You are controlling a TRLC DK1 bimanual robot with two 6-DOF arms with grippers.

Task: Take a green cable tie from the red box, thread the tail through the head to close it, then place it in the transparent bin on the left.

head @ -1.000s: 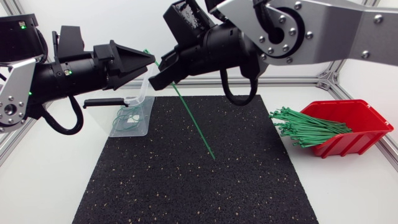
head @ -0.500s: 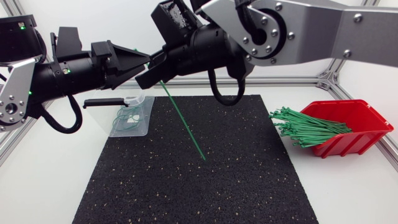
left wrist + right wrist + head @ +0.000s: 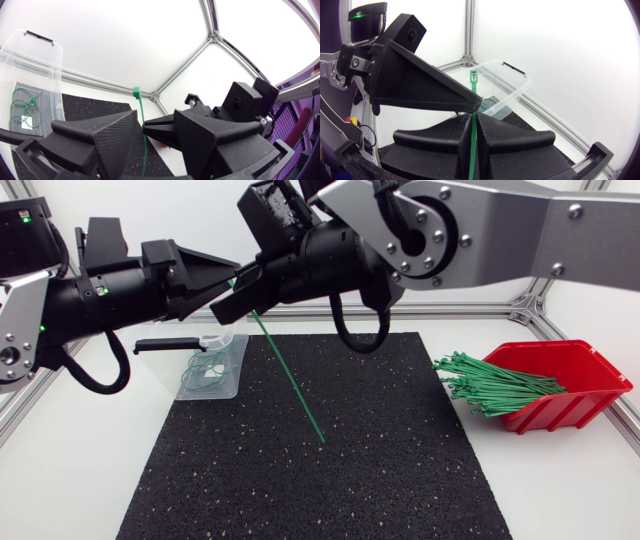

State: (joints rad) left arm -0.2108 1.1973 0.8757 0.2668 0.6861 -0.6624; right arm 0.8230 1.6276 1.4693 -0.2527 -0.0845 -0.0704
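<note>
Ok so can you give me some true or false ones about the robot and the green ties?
1. The right claw is pinching a green cable tie. True.
2. That tie is already closed into a loop. False: it is straight, with its tail pointing down at the black mat.
3. The red box is empty. False: a bundle of green ties sticks out of it.
4. The transparent bin already has looped ties inside. True.
</note>
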